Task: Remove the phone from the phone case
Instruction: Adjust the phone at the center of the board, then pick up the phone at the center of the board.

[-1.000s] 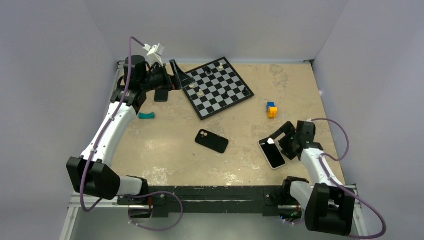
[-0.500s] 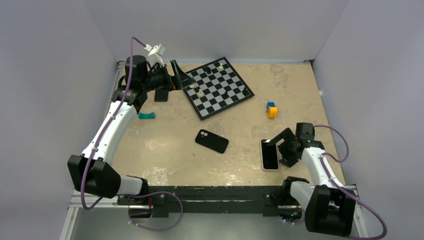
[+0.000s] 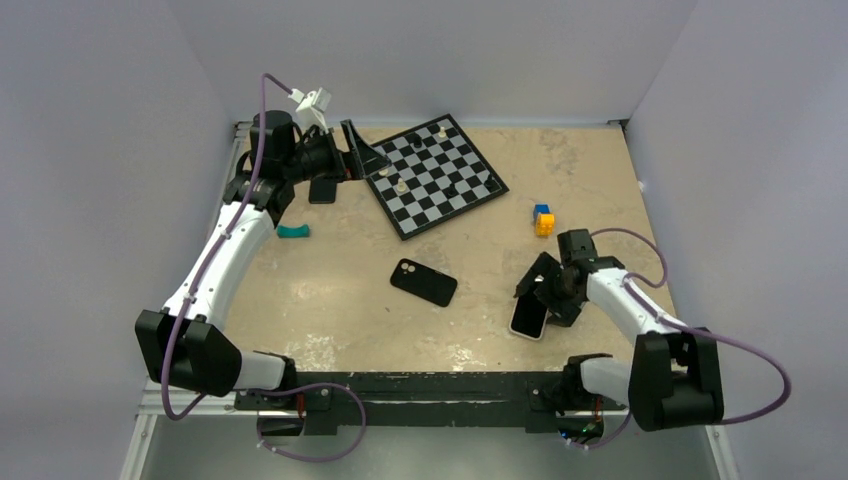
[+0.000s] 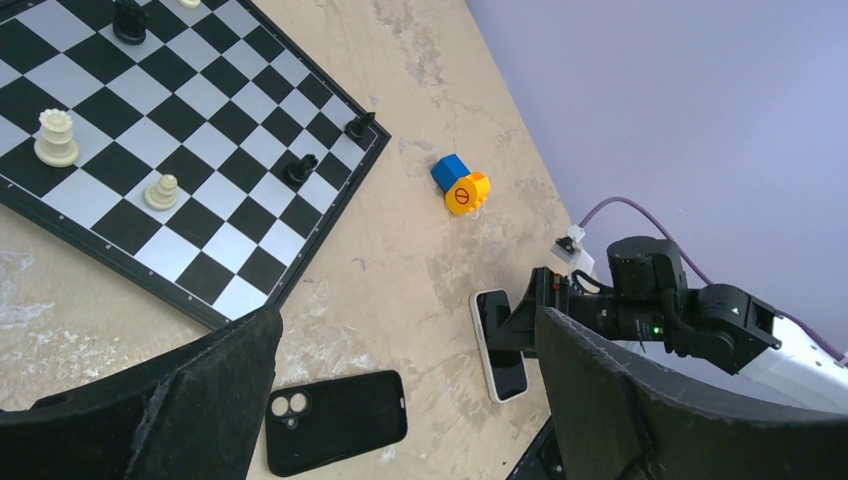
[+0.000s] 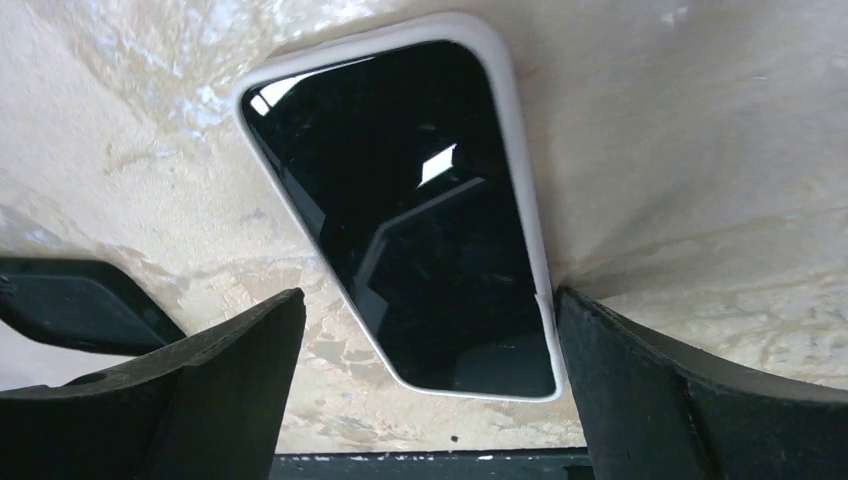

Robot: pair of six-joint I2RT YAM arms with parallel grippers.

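Overhead and wrist views of the two-arm rig. The phone, screen up and white-rimmed, lies on the bench at the near right, still inside a white phone case and well apart from the black one. The black case rests alone near the middle of the bench, outer face up, with its camera cut-out at the far-left corner. The right claw is lowered over the phone with its jaws spread wide. In the right wrist view the black glass of the phone fills the gap between the two fingers. One finger stands at or just beside the long white edge, though contact cannot be confirmed. The claw grips nothing, and a corner of the black case shows at the left margin. The left claw hangs at the far left of the bench beside the chessboard, jaws likewise wide apart and empty. Its wrist view looks between its fingers across the board, which bears several chess pieces, to the black case and the phone. A blue and yellow block lies beyond the right arm, and a teal object lies beside the left arm.
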